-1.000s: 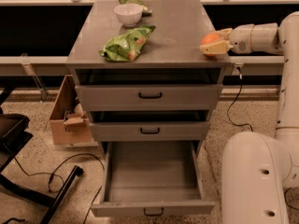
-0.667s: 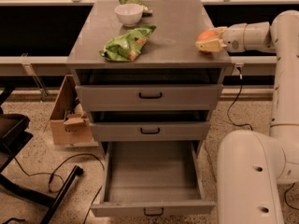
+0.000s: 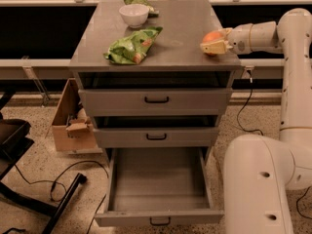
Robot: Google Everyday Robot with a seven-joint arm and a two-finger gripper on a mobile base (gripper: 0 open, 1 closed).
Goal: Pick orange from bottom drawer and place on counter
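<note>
the white arm stands at the right, bends at the top and reaches left with its forearm level. the gripper at its tip points left, fingers opening around the orange. the rounded base sits near right.

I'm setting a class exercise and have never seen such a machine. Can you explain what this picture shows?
This is a mobile robot: the white base stands at lower right, and its one arm reaches over a grey drawer cabinet. The single camera looks down on the cabinet's front; its mount isn't known. The gripper, two fingers, is opening around the orange at the right edge of the counter. On the counter lie a white bowl and a green bag. The bottom drawer stands pulled open.
</note>
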